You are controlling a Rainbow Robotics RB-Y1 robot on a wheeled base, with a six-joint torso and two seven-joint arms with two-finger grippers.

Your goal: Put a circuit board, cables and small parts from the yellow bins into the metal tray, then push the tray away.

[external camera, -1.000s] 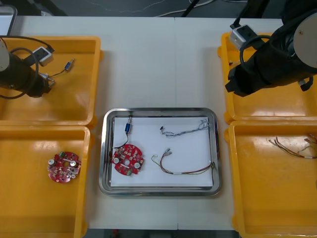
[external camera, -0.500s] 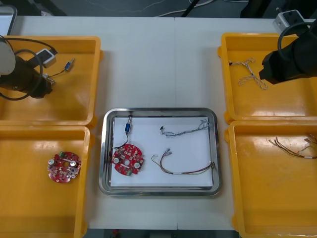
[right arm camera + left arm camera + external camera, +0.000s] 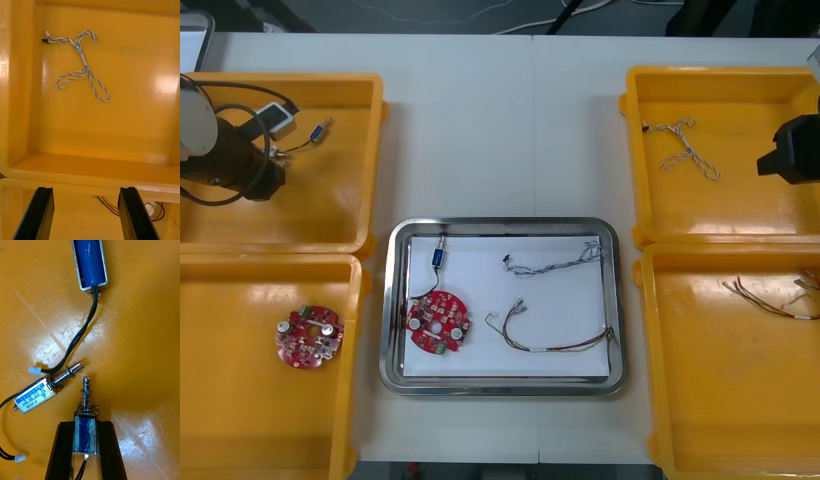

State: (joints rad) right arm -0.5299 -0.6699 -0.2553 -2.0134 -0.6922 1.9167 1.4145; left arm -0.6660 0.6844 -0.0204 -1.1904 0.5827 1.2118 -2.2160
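parts (image 3: 34,399) crowd the left pincer (image 3: 85,424), clamped on a small metal part (image 3: 85,435) (right pincer (image 3: 86,192) spread apart).

The light table (image 3: 500,140) bears two yellow bins along each side edge. At its left edge the far left bin (image 3: 330,200) and the near left bin (image 3: 240,410) sit one behind the other, rims touching. At the right edge the far right bin (image 3: 720,215) and the near right bin (image 3: 720,390) stand the same way, rim to rim. The metal tray (image 3: 502,225) lies flat between the two near bins, just beside each, with a thin strip of tabletop on either side. Bare tabletop stretches from the tray's far rim to the table's far edge, with a faint seam down its middle
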